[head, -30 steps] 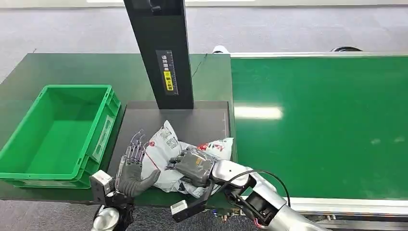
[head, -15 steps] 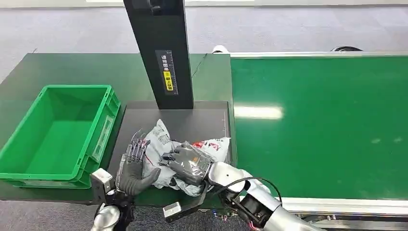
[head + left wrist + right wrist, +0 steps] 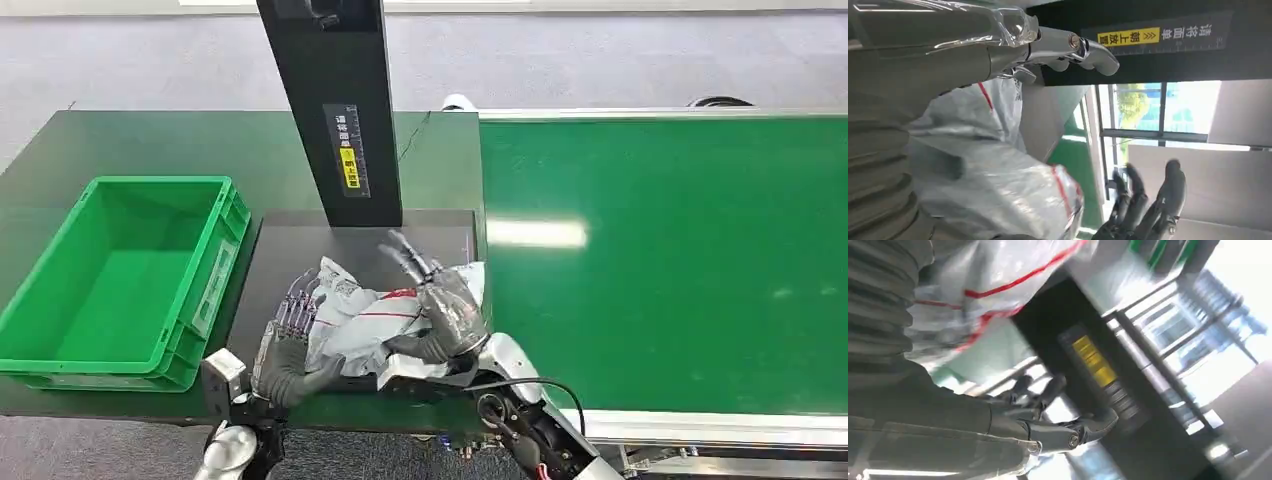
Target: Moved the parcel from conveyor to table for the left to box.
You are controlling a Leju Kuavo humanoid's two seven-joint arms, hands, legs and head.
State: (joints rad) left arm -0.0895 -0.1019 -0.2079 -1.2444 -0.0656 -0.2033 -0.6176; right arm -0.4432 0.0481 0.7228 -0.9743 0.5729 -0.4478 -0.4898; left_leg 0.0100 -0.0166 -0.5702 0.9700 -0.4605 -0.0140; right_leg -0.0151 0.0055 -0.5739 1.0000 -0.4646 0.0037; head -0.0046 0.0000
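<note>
The parcel [image 3: 358, 318], a crumpled white plastic bag with red stripes, lies on the dark mat [image 3: 430, 250] of the table, in front of the black post. My left hand [image 3: 288, 345] stands against the parcel's left side with its fingers stretched out and its thumb by the near edge; it holds nothing. My right hand [image 3: 442, 303] is at the parcel's right end, palm toward it, fingers spread and raised, gripping nothing. The left wrist view has the parcel [image 3: 998, 185] beside the straight left fingers [image 3: 1068, 45]. The right wrist view has the parcel [image 3: 998, 280] next to my right hand [image 3: 1048, 432].
An empty green crate [image 3: 215, 270] stands on the table left of the mat. The black post [image 3: 340, 110] with a yellow label rises just behind the parcel. The green conveyor belt [image 3: 660, 260] runs to the right, bare.
My right hand has let go of the parcel, opened its fingers and lifted to the parcel's right end. The parcel has settled lower on the mat. My left hand has barely shifted.
</note>
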